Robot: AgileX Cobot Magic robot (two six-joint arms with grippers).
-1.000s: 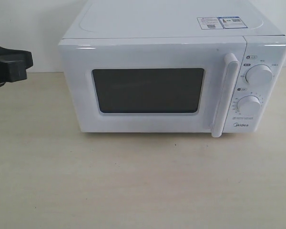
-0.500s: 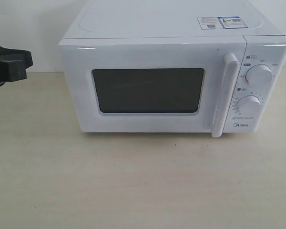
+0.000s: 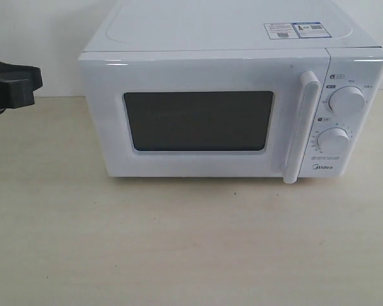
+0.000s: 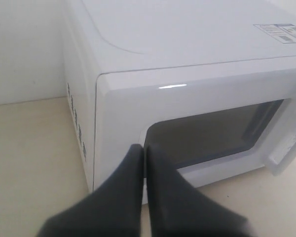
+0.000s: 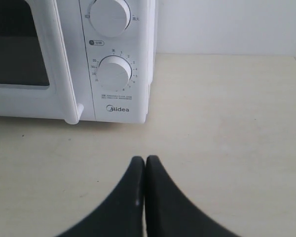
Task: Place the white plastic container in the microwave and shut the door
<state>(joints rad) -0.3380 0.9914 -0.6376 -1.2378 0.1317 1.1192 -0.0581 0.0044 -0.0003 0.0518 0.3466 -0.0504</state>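
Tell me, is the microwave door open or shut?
Shut. The door lies flush with the front of the microwave, its handle sits right beside the dials, and no gap shows.

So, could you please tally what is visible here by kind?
Microwave: 1
Dials: 2
Door handle: 1
Stickers: 2
Grippers: 2
Total: 8

Pale beige wood-grain tabletop (image 3: 191, 248), plain white wall (image 3: 38, 32) behind, soft even light
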